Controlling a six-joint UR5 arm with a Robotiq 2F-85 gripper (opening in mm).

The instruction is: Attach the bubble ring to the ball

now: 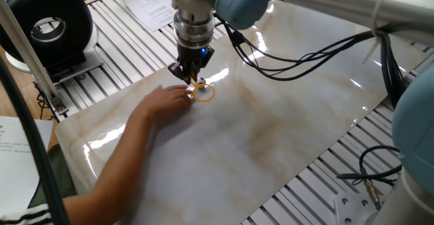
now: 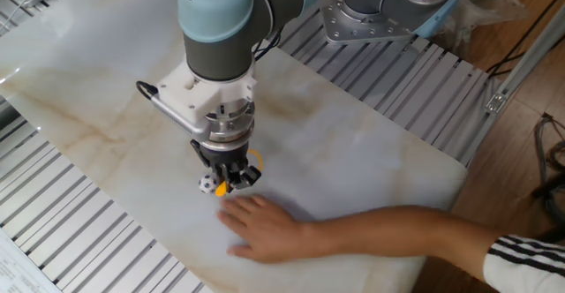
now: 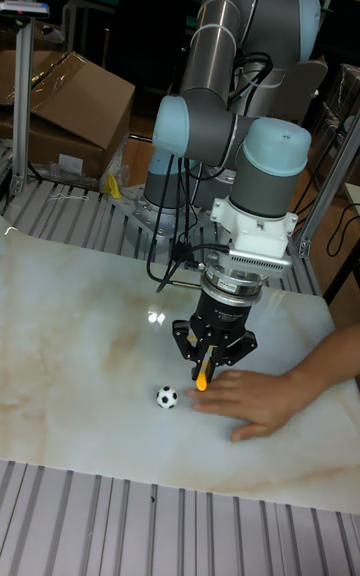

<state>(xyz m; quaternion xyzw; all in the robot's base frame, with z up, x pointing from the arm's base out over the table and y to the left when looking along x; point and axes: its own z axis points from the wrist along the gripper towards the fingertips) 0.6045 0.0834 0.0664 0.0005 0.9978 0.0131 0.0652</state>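
Gripper (image 3: pixel 205 368): clamped on bubble ring (image 1: pixel 204 93) handle | ball (image 3: pixel 167 397): rested on marble table (image 2: pixel 371 143), just beside ring, apart, lower | person's hand (image 3: pixel 248 401): laid opposite, below the ring.

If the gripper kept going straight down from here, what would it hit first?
Probably the person's fingers, with the bubble ring that the gripper holds. The ball sits just beside that line.

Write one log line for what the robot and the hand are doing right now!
gripper: shut on bubble ring, low over table | ball: on table, beside gripper, not ringed | person's hand: flat below gripper
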